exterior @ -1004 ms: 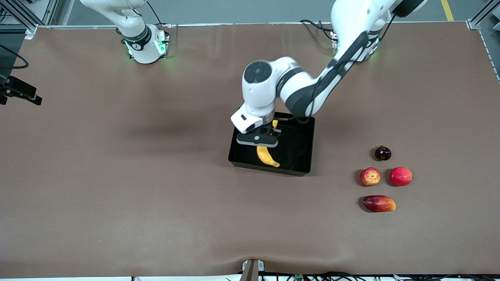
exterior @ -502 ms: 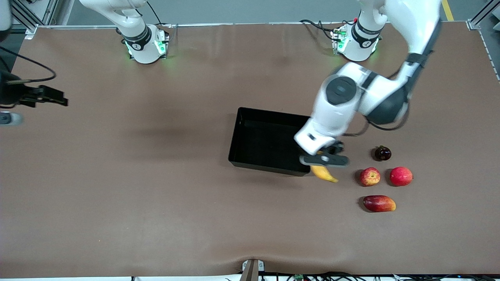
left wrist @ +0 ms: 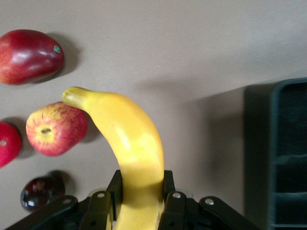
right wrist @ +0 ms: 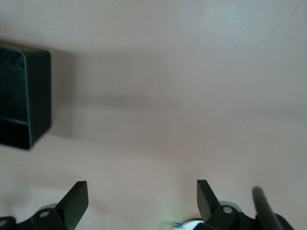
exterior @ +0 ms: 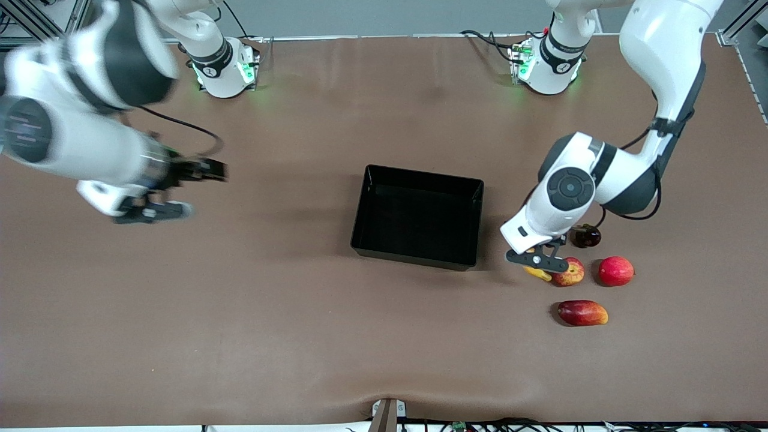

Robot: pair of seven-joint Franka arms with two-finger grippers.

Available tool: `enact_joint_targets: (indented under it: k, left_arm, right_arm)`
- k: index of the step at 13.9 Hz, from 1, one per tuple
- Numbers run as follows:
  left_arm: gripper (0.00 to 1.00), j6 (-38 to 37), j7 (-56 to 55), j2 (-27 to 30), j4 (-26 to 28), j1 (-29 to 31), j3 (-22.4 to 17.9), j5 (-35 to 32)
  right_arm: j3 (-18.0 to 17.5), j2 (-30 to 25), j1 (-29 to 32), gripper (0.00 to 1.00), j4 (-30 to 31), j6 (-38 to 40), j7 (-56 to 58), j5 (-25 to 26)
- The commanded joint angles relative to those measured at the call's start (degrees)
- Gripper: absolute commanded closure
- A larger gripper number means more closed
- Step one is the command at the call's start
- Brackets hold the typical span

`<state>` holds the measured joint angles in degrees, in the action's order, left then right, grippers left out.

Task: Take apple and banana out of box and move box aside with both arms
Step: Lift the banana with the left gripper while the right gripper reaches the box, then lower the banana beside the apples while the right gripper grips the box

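My left gripper (exterior: 537, 261) is shut on the yellow banana (exterior: 538, 273) and holds it low over the table, between the black box (exterior: 414, 259) and the streaked apple (exterior: 568, 272). In the left wrist view the banana (left wrist: 134, 143) sticks out from between the fingers of the left gripper (left wrist: 141, 184), with its stem end close to the apple (left wrist: 55, 129). The box holds nothing. My right gripper (exterior: 205, 191) is open and empty over bare table toward the right arm's end. The right wrist view shows the right gripper (right wrist: 141, 191) spread wide and a corner of the box (right wrist: 24, 105).
A plain red fruit (exterior: 616, 270) lies beside the apple. A red-orange mango (exterior: 582, 312) lies nearer the camera. A small dark fruit (exterior: 587, 236) lies farther from the camera, partly under the left arm. The three also show in the left wrist view: red fruit (left wrist: 7, 143), mango (left wrist: 29, 55), dark fruit (left wrist: 41, 191).
My left gripper carried the banana out of the box toward the left arm's end, to beside the apple. The right arm swung in over the table toward the box.
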<state>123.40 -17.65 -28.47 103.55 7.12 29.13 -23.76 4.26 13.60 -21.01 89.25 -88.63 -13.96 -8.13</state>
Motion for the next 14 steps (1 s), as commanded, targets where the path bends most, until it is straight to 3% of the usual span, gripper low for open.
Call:
enact_joint_targets:
  k: [1, 5, 12, 13, 14]
  left_arm:
    - [1.00, 6.48, 1.13, -2.72, 2.35, 1.84, 0.67, -2.34]
    - [1.00, 11.06, 1.13, -7.30, 2.53, 5.96, 0.40, -9.11]
    - [1.00, 14.32, 0.51, -9.94, 2.27, 6.50, 0.31, -9.29]
    - [1.00, 14.67, 0.51, -10.12, 2.27, 6.50, 0.31, -9.29]
    - [1.00, 15.28, 0.51, -10.55, 2.35, 6.50, 0.31, -9.29]
  right_arm:
    - [0.58, 2.21, -8.23, 0.00, 3.02, -7.84, -8.26, -0.40]
    - [0.58, 8.37, -13.26, 0.00, 4.78, -18.04, -11.79, -7.77]
    - [0.58, 18.03, -21.87, 0.01, 5.49, -34.23, -19.51, -8.13]
    - [0.58, 19.18, -22.67, 0.10, 5.49, -35.98, -19.96, -8.04]
    - [0.66, 20.32, -23.28, 0.27, 5.49, -36.61, -19.87, -7.87]
